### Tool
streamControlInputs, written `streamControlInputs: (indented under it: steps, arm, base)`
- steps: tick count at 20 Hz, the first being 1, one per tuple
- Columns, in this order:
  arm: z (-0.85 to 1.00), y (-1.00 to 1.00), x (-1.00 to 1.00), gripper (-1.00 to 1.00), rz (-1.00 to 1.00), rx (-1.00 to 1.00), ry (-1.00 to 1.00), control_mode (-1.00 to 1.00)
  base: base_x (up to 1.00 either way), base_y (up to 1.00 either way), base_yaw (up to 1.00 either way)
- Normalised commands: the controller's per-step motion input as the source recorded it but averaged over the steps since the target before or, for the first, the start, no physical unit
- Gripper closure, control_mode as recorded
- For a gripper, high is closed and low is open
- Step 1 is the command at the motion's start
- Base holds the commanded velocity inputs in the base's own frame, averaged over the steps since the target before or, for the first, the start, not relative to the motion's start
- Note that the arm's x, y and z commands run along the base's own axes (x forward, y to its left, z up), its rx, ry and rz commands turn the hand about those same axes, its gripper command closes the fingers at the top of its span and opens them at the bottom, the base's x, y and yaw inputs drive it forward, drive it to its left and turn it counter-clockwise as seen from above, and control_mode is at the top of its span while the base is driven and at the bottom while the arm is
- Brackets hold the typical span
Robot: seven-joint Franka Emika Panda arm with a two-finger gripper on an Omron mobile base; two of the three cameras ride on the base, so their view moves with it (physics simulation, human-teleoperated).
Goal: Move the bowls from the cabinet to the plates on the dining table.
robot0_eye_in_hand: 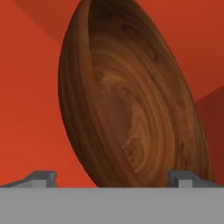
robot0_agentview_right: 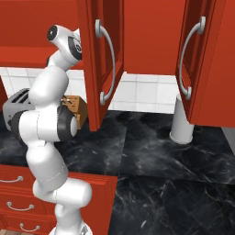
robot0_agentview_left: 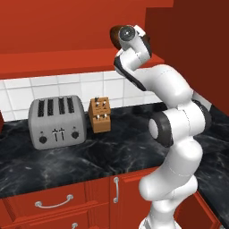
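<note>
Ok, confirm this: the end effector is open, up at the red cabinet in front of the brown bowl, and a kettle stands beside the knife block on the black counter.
One thing is wrong: it is a silver toaster, not a kettle, beside the knife block on the black counter, as the left base view shows. The rest holds: the end effector is open, up at the red cabinet before the brown bowl.

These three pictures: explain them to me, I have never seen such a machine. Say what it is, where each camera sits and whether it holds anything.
It is a white robot arm in a rendered kitchen. Two cameras behind it look over a black counter with a toaster and a knife block. The right one shows the red cabinet with its doors open. The third camera sits on the hand: its open gripper faces a brown bowl in the cabinet, not gripped yet.
</note>
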Motion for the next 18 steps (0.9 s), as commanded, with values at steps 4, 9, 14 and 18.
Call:
streamControlInputs:
  steps: [4, 9, 14, 18]
  arm:
    - [-0.84, 0.34, 0.07, 1.0, 0.04, 0.0, 0.05, -1.0]
    - [-0.68, 0.38, 0.09, 1.0, 0.03, 0.0, 0.04, -1.0]
    - [-0.37, 0.18, 0.07, 1.0, 0.05, -0.01, 0.0, -1.0]
    - [-0.02, 0.3, -0.03, 1.0, 0.11, -0.1, 0.0, -1.0]
  base:
    - [0.0, 0.0, 0.0]
    - [0.0, 0.0, 0.0]
    - [0.0, 0.0, 0.0]
    - [0.0, 0.0, 0.0]
